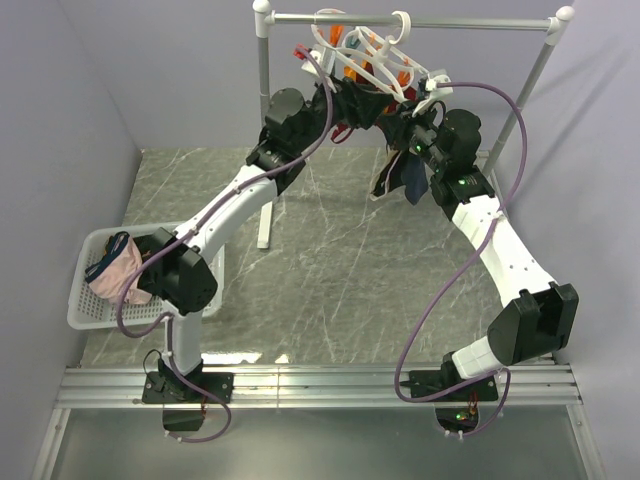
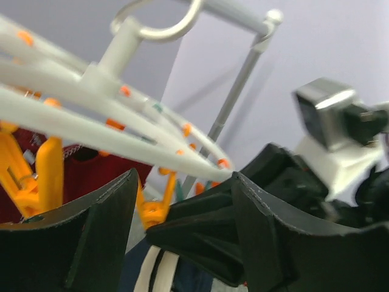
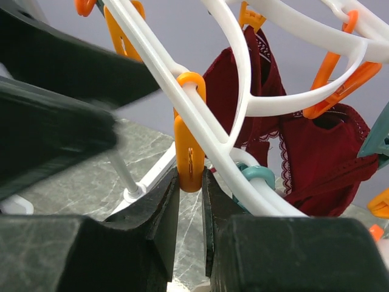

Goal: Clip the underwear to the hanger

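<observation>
The white hanger (image 1: 375, 55) hangs by its hook from the rail, and both arms reach up to it. My right gripper (image 1: 397, 125) (image 3: 190, 173) is shut on one orange clip (image 3: 189, 152) dangling from the hanger ring (image 3: 206, 115). The navy underwear (image 1: 408, 180) hangs down just below that gripper. In the left wrist view its navy fabric (image 2: 191, 279) with a pale band shows low between my fingers. My left gripper (image 1: 345, 100) (image 2: 182, 176) stands open under the ring (image 2: 91, 131), holding nothing. The right gripper's black fingers and an orange clip (image 2: 155, 210) lie in its gap.
A maroon garment (image 3: 316, 164) (image 2: 91, 173) is clipped to the far side of the hanger. The grey rail stand (image 1: 420, 20) crosses the back of the table. A white basket (image 1: 85, 310) holding a pink garment (image 1: 120, 275) sits at the left edge.
</observation>
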